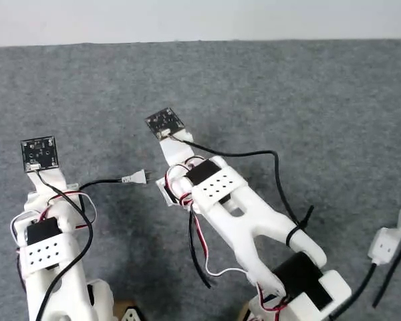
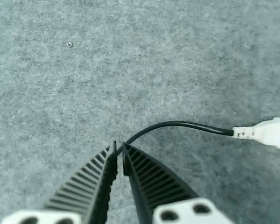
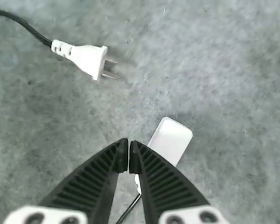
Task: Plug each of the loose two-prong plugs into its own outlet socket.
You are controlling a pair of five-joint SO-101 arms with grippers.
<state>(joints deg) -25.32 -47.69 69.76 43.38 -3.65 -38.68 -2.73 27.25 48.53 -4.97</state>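
Right wrist view: the two-prong plug (image 3: 88, 58) lies flat near the white outlet socket (image 3: 171, 139), prongs pointing slightly wide of it, the right gripper (image 3: 129, 142) clamped shut at the socket's end and the left gripper (image 2: 119, 147) pinching the plug's black cord (image 2: 177, 124)

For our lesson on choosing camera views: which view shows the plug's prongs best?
Right wrist view: plug close, both prongs clear. High view shows it small; left wrist view, its body at the frame edge.
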